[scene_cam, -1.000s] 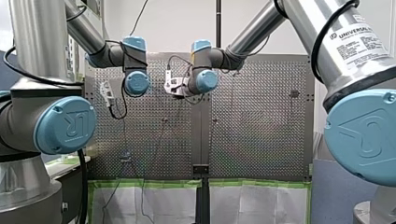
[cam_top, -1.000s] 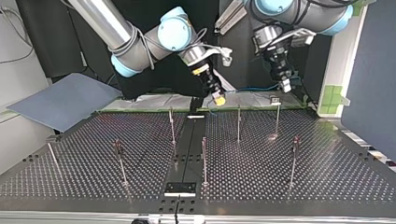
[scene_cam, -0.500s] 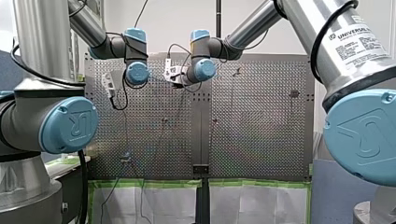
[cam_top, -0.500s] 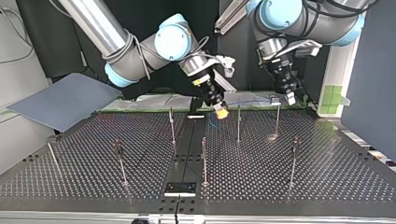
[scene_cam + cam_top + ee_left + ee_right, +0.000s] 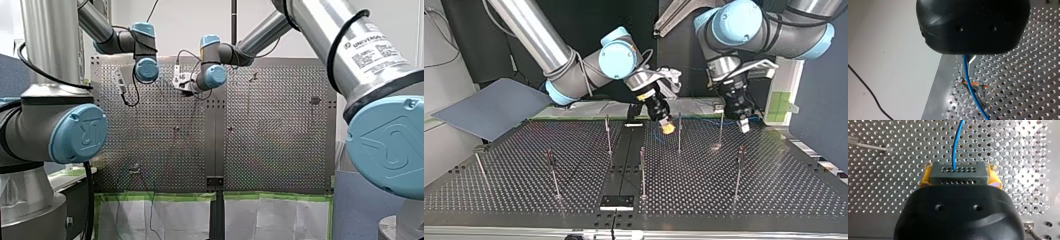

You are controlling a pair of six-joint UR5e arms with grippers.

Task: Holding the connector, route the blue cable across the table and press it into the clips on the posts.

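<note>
**While held in both hands: thin blue cable (image 5: pixel 971 90) with connector**

Where it lies, the cable spans the two hands above the rear of the perforated metal worktop (image 5: pixel 774 190). In the top view it sits among the back row of thin metal posts (image 5: pixel 679 132).

- Right hand (image 5: pixel 667 128): yellow pads (image 5: pixel 926 176) closed on a dark grey perforated connector block (image 5: pixel 958 173). The cable leaves the block's upper face.
- Left hand (image 5: pixel 968 68): metal fingers (image 5: pixel 965 67) drawn together, with the cable passing between them, apparently pinched.
- Handling (judged): light, limp and thin, so it should sag or kink unless kept gently taut. The smooth jacket is likely to slip through metal fingers. The connector is the rigid part and the best hold. For pressing in, grip the cable just beside a clip. The posts look slender and may flex.
- Not made out:
  - the clips on the posts, too small to see
  - a small orange-and-dark item (image 5: pixel 973 84) beneath the left fingers, unidentified
  - the cable's span between the hands, faint in the top view
  - both hands in the front view, hidden behind the blue-capped wrist joints (image 5: pixel 147 69)
  - the cable's far end, cut off
</note>
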